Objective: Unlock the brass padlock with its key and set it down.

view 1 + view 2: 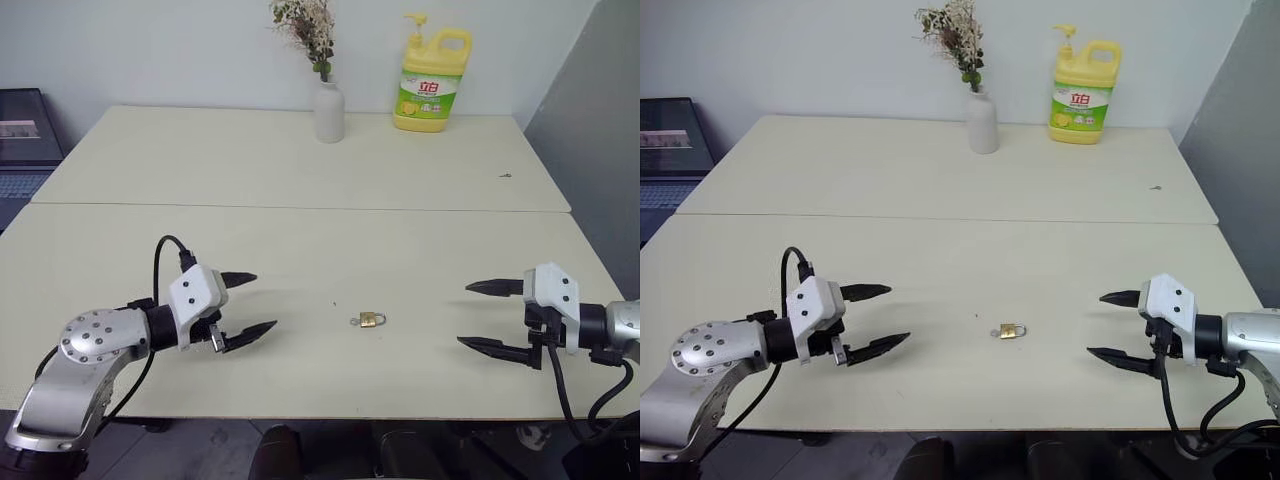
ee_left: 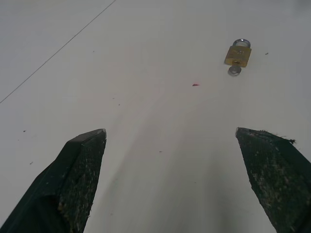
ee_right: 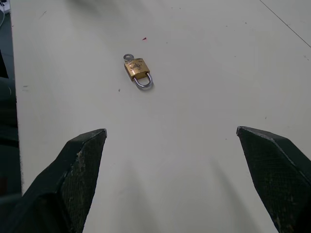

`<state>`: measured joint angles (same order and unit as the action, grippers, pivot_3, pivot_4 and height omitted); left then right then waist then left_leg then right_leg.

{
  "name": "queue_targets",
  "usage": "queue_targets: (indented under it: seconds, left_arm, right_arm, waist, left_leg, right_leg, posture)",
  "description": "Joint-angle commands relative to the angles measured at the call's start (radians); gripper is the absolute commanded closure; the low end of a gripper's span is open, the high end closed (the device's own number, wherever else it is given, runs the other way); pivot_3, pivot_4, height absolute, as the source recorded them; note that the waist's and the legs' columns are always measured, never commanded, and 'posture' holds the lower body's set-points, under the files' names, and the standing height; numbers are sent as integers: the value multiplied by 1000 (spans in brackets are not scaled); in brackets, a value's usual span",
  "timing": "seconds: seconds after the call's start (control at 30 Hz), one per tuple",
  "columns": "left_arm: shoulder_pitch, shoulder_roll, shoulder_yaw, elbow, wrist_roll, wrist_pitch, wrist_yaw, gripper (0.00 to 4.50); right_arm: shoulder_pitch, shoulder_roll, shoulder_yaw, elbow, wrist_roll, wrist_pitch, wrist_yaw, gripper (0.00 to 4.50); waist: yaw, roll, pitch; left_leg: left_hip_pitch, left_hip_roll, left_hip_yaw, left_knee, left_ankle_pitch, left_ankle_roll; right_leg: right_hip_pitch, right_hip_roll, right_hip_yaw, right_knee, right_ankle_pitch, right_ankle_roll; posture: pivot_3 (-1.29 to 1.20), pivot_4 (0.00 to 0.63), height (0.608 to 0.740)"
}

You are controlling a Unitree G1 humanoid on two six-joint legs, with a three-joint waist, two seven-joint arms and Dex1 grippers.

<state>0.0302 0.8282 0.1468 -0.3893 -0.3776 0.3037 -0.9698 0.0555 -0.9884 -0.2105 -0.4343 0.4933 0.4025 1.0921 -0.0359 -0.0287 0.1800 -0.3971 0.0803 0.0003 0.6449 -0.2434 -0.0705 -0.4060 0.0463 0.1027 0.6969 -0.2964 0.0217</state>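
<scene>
- The task looks to be at its very start — the brass padlock (image 1: 371,320) lies flat and untouched on the cream table (image 1: 300,160), near the front edge and roughly midway between the two arms
- The left gripper (image 1: 247,306) hovers above the table well to the padlock's left, its two black fingers spread wide apart and holding nothing
- The right gripper (image 1: 490,318) mirrors it on the other side, fingers likewise wide apart and empty, pointing inward toward the padlock
- The padlock has a squarish gold-coloured body with a shiny metal finish and a thin silver U-shaped shackle (image 3: 144,82); the shackle appears seated in the body, so it reads as not yet unlocked
- A small silver ring-shaped piece (image 3: 128,57) sits at the end opposite the shackle — probably the key's head in the keyhole, though it is too small to be certain
- The next move likely calls for one gripper to pinch the small body steady while the other takes the key; both parts are tiny and smooth, lying low on a hard, matte tabletop, so fingertip placement must be fine and slipping is a risk
- The fingers themselves are dark, tapered wedges with a rough, speckled surface
</scene>
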Motion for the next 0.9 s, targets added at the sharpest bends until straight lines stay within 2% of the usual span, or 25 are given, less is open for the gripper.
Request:
queue_targets:
  seconds: [0.03,0.33,0.47,0.53,0.6,0.67,0.9]
  left_arm:
    - [-10,1,-7,-28,-2,-14,-7,23]
    - [11,7,-11,-71,-9,-11,-5,23]
    - [26,7,3,-81,-49,-40,-54,23]
    - [29,19,14,-98,-90,-37,-97,23]
    - [29,35,5,-94,-66,-60,-113,23]
    - [29,50,-9,-77,-35,-94,-132,23]
    - [29,77,-28,-115,-73,-35,-155,23]
  right_arm:
    - [-1,3,-1,-30,-1,-20,10,0]
    - [14,15,30,-21,-21,-55,28,0]
    - [15,17,42,-28,-25,-59,31,0]
    - [2,26,87,-43,-45,-73,29,0]
    - [-27,49,160,-57,-68,-94,32,0]
    - [-78,84,218,-62,-79,-73,8,0]
    - [-287,201,402,-36,-144,53,-69,0]
  waist:
    - [0,0,0]
    - [1,0,0]
    - [1,0,0]
    - [1,0,0]
    - [0,0,0]
    - [-2,0,0]
    - [-8,0,0]
  left_leg:
    - [0,0,0,0,0,0]
    - [0,0,0,0,0,0]
    - [0,0,0,0,0,0]
    - [0,0,0,0,0,0]
    - [0,0,0,0,0,0]
    - [0,0,0,0,0,0]
    - [0,0,0,0,0,0]
  right_leg:
    - [0,0,0,0,0,0]
    - [0,0,0,0,0,0]
    - [0,0,0,0,0,0]
    - [0,0,0,0,0,0]
    - [0,0,0,0,0,0]
    - [0,0,0,0,0,0]
    - [0,0,0,0,0,0]
  posture:
    - [0,150,740]
    - [0,150,740]
    - [0,150,740]
    - [0,150,740]
    - [0,150,740]
    - [0,150,740]
    - [0,150,740]
